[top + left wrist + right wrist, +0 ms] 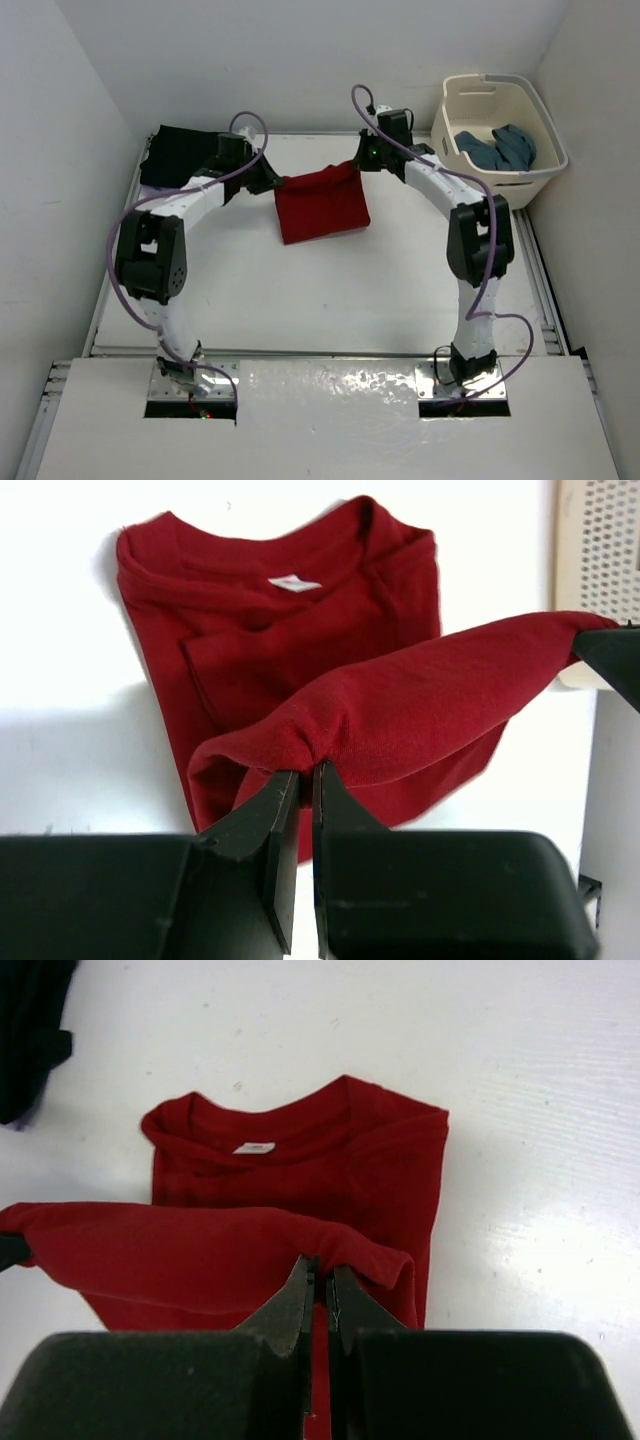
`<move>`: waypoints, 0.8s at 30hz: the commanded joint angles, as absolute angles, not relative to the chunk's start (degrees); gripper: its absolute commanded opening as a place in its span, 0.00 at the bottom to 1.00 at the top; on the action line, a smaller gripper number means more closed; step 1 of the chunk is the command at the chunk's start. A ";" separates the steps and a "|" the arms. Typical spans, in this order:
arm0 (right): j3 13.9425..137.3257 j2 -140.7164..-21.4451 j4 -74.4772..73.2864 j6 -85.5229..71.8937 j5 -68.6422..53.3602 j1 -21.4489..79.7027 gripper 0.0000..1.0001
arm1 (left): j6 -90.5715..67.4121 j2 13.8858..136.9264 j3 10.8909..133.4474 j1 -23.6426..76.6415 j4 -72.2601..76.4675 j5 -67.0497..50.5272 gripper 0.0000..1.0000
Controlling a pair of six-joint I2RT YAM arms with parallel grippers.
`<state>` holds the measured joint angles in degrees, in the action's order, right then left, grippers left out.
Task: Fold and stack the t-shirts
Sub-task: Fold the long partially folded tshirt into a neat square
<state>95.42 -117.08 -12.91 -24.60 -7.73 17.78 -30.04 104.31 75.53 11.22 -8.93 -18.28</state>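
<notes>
L gripper & R gripper both clamped on red shirt's raised edge, prob. the hem. Shirt lies far-centre on table. Keep edge taut, carry evenly to collar, release together.

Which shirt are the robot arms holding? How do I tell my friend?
Look at the far middle of the white table, between the two arms. The red t-shirt lies there, one edge lifted by the left gripper and the right gripper. It is the only red one: the black t-shirt is in the far left corner, the teal t-shirt in the basket.
</notes>
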 commanded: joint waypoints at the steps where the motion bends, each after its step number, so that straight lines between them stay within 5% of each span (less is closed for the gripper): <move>1: 100.45 -121.27 -9.75 -23.73 -9.67 16.79 0.00 | -28.92 108.36 80.05 10.55 -5.71 -19.07 0.00; 10: 111.09 -135.43 -6.78 -29.00 -10.28 15.03 0.03 | -29.97 123.48 92.98 9.41 -3.87 -19.78 0.00; 12: 112.41 -137.72 -5.02 -29.88 -10.28 14.94 0.20 | -29.71 125.77 95.96 9.32 -4.83 -18.72 0.00; 13: 115.20 -138.59 -5.10 -29.62 -10.81 14.94 0.51 | -29.88 126.29 96.76 9.06 -6.49 -17.42 0.04; 14: 117.05 -140.17 -5.62 -29.10 -11.33 14.94 0.63 | -29.80 126.65 97.81 8.79 -6.85 -17.40 0.16; 15: 118.72 -140.53 -7.63 -29.09 -11.42 15.03 0.73 | -29.97 126.39 97.82 8.53 -6.86 -17.49 0.42; 16: 119.78 -140.54 -7.91 -28.57 -12.30 14.94 0.98 | -30.32 125.95 97.82 8.26 -6.77 -17.49 0.95; 24: 101.72 -124.47 -3.95 -26.55 -11.87 15.91 0.99 | -28.39 118.66 95.54 8.26 -6.59 -18.36 1.00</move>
